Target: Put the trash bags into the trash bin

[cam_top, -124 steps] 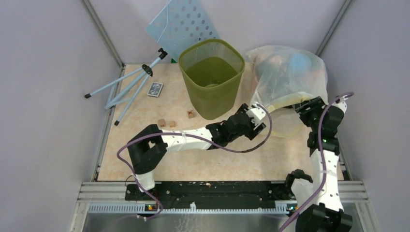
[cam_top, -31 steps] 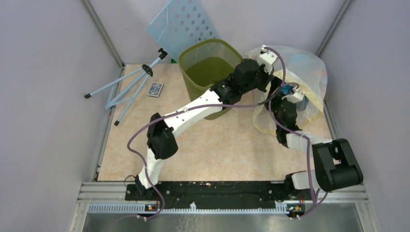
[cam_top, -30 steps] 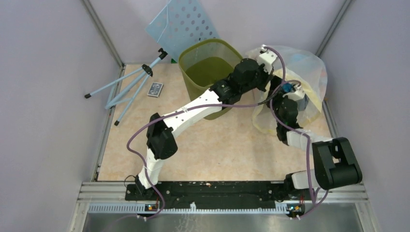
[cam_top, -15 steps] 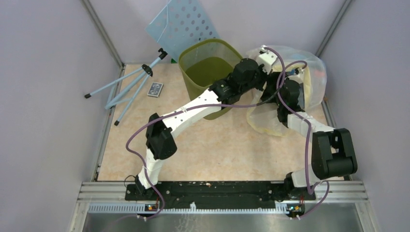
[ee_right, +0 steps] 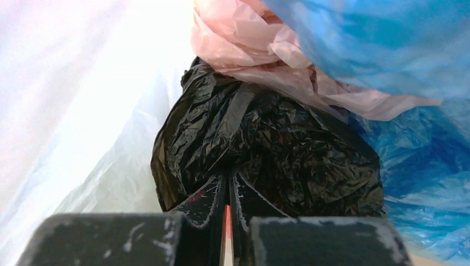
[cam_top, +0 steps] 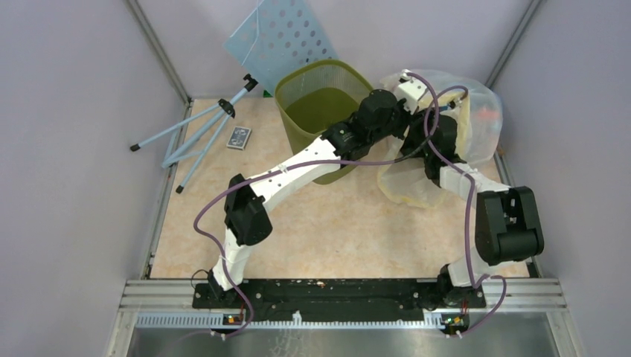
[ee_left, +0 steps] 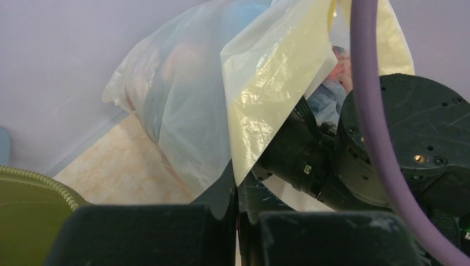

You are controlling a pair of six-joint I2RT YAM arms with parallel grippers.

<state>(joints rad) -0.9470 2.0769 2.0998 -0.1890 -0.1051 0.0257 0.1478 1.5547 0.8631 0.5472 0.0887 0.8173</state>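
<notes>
Trash bag (ee_right: 266, 138), black, sits in the clear bag (ee_left: 183, 111), three o'clock of the trash bin (cam_top: 318, 111). Right gripper (ee_right: 226, 187) pinches it tight; left gripper (ee_left: 237, 193) clamps the clear bag.

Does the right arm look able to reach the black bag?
Likely yes: the left gripper holds the clear bag open, and the right gripper, inside it, is shut on the black bag.

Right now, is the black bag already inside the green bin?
No, the black bag sits inside the clear bag, beside pink plastic, at the right pincer's tips.
</notes>
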